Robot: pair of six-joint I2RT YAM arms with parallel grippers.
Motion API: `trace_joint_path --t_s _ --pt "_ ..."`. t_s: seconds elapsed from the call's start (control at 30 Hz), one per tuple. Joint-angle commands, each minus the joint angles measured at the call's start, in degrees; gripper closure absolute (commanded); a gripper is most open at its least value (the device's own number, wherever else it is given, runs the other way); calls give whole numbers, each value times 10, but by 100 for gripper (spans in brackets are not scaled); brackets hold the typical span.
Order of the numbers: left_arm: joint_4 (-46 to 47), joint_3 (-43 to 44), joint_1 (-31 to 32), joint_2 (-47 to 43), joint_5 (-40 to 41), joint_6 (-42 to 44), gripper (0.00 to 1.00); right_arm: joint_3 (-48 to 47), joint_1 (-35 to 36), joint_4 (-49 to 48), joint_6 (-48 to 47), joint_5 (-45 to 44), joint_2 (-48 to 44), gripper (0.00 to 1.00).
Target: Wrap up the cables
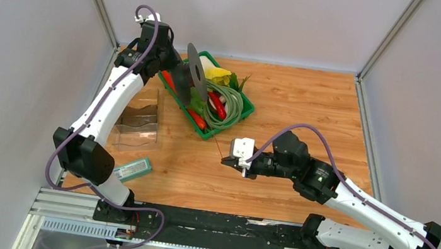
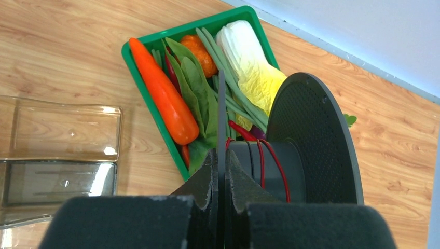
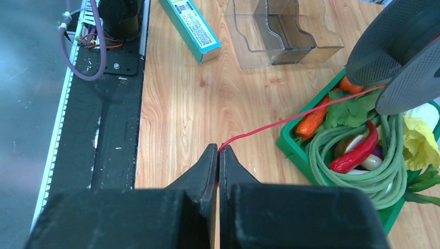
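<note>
A dark grey spool (image 1: 197, 77) is held upright over the green tray (image 1: 207, 134). My left gripper (image 1: 181, 75) is shut on the spool's near flange (image 2: 221, 104), which stands edge-on between the jaws (image 2: 221, 155). A few turns of the thin red wire (image 2: 280, 168) lie around the hub. From the spool (image 3: 386, 46) the red wire (image 3: 290, 119) runs taut down across the tray's edge to my right gripper (image 3: 218, 150), which is shut on it. The right gripper (image 1: 226, 161) hovers over the table's middle.
The green tray (image 2: 154, 111) holds a carrot (image 2: 163, 96), cabbage, a red chilli (image 3: 358, 150) and looped green beans (image 3: 384, 176). A clear plastic organiser (image 1: 137, 124) and a teal box (image 1: 134, 168) lie at the left. A black rail (image 1: 212, 222) runs along the near edge.
</note>
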State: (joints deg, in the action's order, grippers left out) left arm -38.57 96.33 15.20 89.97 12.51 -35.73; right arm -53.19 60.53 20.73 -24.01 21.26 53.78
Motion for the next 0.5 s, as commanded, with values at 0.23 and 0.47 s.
trace_joint_path --t_s 0.23,0.47 --pt "68 23 -5 -2 -63 25 100 -59 12 -32 -129 43 9 100" --pt "58 -15 20 -2 -68 97 100 -131 12 -48 -269 64 43 100"
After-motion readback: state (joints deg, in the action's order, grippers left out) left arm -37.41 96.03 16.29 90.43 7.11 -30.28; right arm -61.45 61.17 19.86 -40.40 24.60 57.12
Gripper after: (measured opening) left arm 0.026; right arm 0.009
